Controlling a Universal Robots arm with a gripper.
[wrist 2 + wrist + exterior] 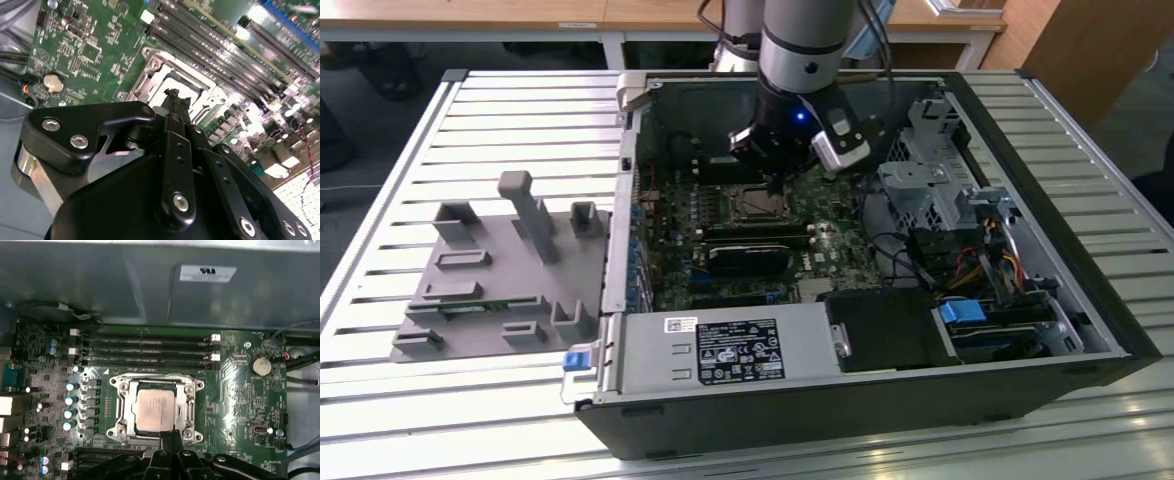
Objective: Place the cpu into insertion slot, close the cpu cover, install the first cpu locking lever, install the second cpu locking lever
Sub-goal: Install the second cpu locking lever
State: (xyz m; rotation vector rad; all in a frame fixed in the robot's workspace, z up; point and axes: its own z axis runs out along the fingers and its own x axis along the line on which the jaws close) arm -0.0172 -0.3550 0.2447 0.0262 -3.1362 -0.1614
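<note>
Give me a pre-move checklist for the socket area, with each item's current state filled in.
1. The cpu lies flat inside the insertion slot: ok, its metal top shows level within the socket in the first wrist view.
2. The cpu cover is down around the chip: looks ok, the frame seems flat, though its latching cannot be told.
3. Locking levers seated: cannot tell.
4. The gripper is over the socket's edge: ok, its tip sits at the frame's near side in both wrist views.
5. Gripper free of any part: ok, it is shut on nothing.
6. The memory slots beside the socket are unobstructed: ok.
</note>
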